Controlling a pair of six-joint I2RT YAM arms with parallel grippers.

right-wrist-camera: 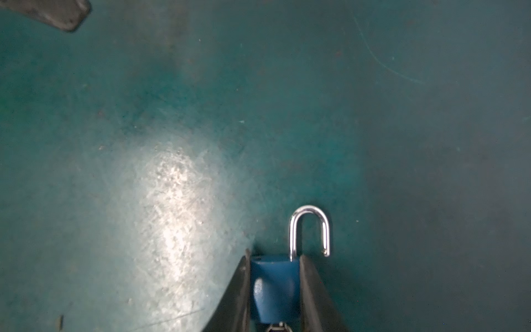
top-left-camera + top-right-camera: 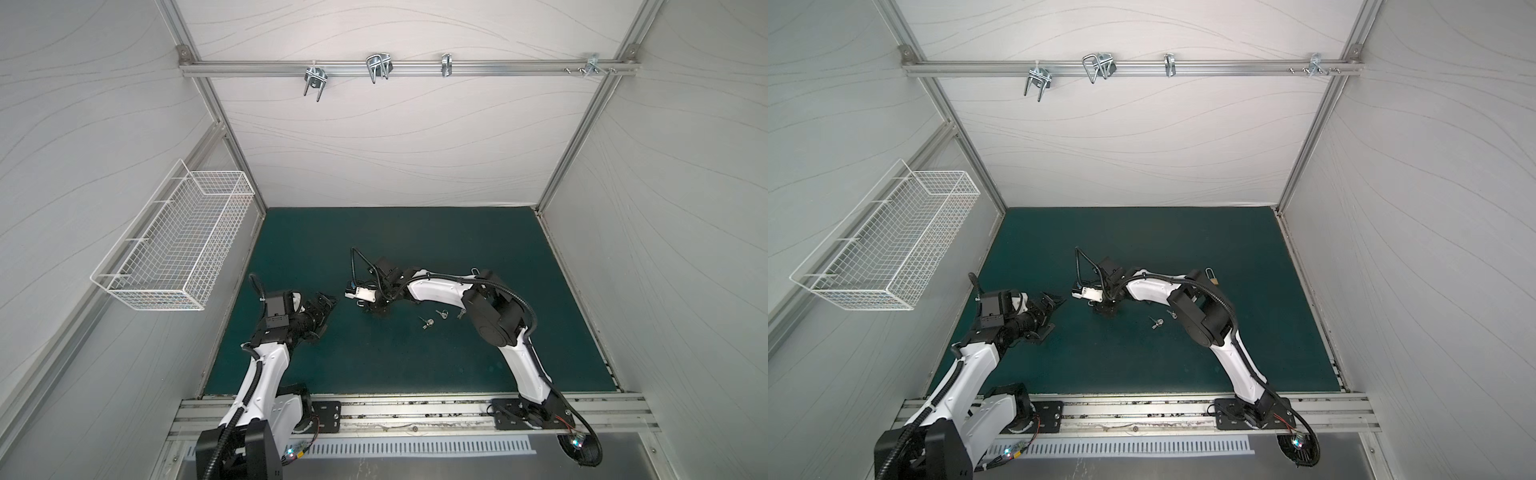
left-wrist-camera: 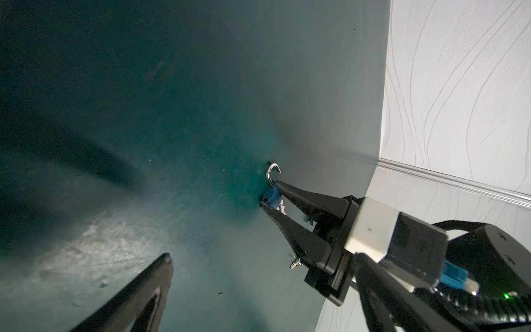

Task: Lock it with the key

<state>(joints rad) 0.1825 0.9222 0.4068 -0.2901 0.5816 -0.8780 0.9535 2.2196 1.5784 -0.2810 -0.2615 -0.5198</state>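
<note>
The green desk [image 2: 374, 365] is carrying everything in play, and a white wire basket [image 2: 178, 245] is hanging unused on the side wall. The right fingers [image 1: 311, 284] are reaching towards the middle of the desk and pressing flat against both sides of the blue padlock [image 1: 274, 284], pinching its body firmly. The padlock is sitting low at the desk's surface, though whether it is touching cannot be told. The left fingers [image 3: 140, 296] are standing wide apart and holding nothing, pointing at the padlock from nearby. A brass padlock [image 2: 1213, 281] is lying apart, half hidden by the right arm. Several spare keys [image 2: 428, 322] are lying on the desk just beside that arm. The blue padlock's shackle [image 1: 309, 207] is standing open, with its free end out of the body. A sliver of metal [image 1: 277, 327] is showing at the keyway end, probably the key. The locking itself is looking not yet done: the shackle is waiting to be pushed home and the key turned.
</note>
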